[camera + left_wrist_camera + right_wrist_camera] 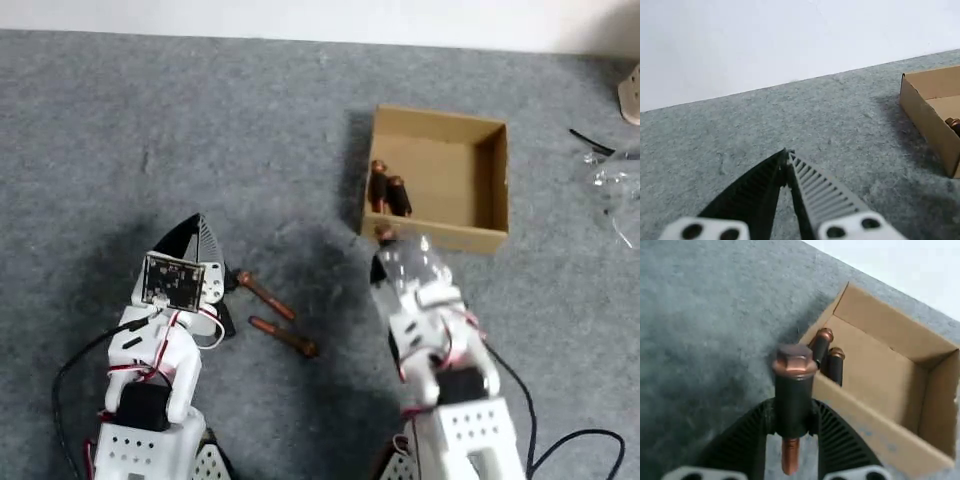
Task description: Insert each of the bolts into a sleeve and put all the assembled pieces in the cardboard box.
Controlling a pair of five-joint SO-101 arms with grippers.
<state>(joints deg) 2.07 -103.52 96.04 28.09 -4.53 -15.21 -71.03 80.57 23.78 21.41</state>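
Note:
The cardboard box (488, 170) stands on the grey carpet at the back right, with two assembled pieces (388, 192) lying along its left wall. My right gripper (390, 255) hovers just short of the box's near wall, shut on a bolt in a black sleeve (791, 395), copper head toward the box (890, 435). Inside that box lie the two assembled pieces (827, 352). Two loose copper bolts (266, 296) (284, 338) rest on the carpet between the arms. Just left of them my left gripper (199, 222) is shut on nothing, its tips (787, 153) above bare carpet.
Clear plastic items and a black cable (610, 165) lie at the right edge of the carpet, and a beige object (630, 95) sits at the far right corner. A white surface borders the carpet's far edge. The box (932, 115) is to the right of my left gripper.

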